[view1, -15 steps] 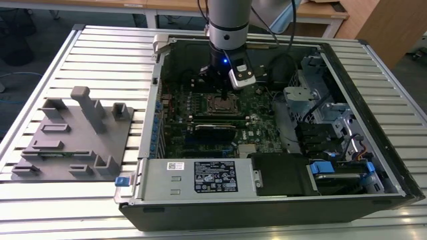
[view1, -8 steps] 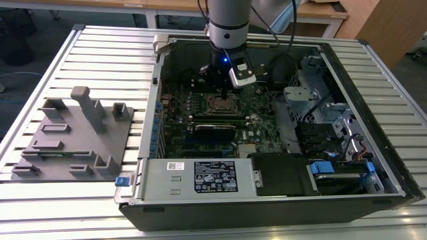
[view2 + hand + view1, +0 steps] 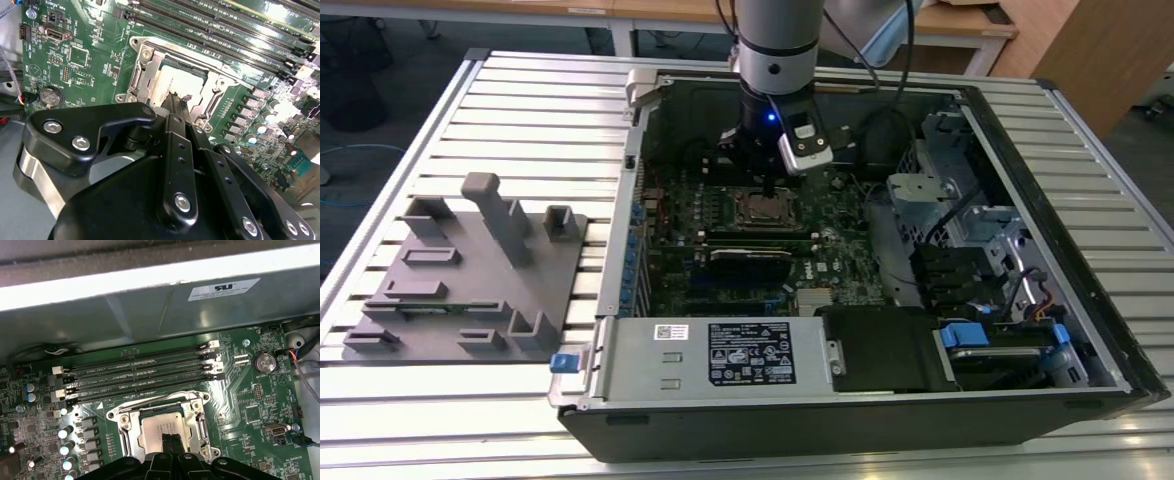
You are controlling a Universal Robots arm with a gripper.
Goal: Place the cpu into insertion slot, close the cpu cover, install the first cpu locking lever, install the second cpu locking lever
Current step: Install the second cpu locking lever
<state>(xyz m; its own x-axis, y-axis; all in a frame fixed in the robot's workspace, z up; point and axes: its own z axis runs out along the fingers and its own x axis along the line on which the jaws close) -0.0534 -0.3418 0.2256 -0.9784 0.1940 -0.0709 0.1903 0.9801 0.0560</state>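
Note:
The cpu [image 3: 161, 424] lies flat in the insertion slot [image 3: 116, 415], its silver top showing in both wrist views [image 3: 172, 80]. The cpu cover [image 3: 132, 436] appears to lie down around it as a silver frame [image 3: 145, 80]. My gripper [image 3: 167, 439] hangs straight over the chip, its black fingers [image 3: 172, 120] pressed together with nothing visible between them. The tip [image 3: 176, 101] sits at or just above the chip; contact cannot be told. In the exterior view the arm stands over the socket [image 3: 765, 208] inside the open computer case. The locking levers can be made out along the frame's sides.
Long black memory slots [image 3: 140, 372] run beside the socket, with the case wall [image 3: 150, 315] beyond them. A coin battery [image 3: 263, 361] sits on the board. A grey fixture block [image 3: 467, 270] rests on the table at the exterior view's left; the power supply [image 3: 720, 350] fills the case's near side.

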